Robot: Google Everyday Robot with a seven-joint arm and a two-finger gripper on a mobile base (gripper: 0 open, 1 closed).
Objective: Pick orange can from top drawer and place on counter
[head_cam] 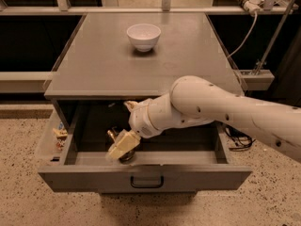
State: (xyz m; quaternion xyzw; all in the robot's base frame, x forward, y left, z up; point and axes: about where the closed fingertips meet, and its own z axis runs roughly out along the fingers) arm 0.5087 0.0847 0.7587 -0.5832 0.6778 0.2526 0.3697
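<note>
The top drawer (146, 175) stands pulled out under the counter (141, 65). The orange can (113, 135) lies inside the drawer near its front, left of centre; only its golden top and a dark lower part show. My gripper (123, 146) reaches down into the drawer from the right and sits right at the can, covering its middle. The white arm (211, 105) crosses over the right half of the drawer.
A white bowl (143, 36) stands on the far part of the counter. A side tray (59, 134) on the drawer's left holds small packets. A cable (244, 32) and a railing lie to the right. Speckled floor surrounds the cabinet.
</note>
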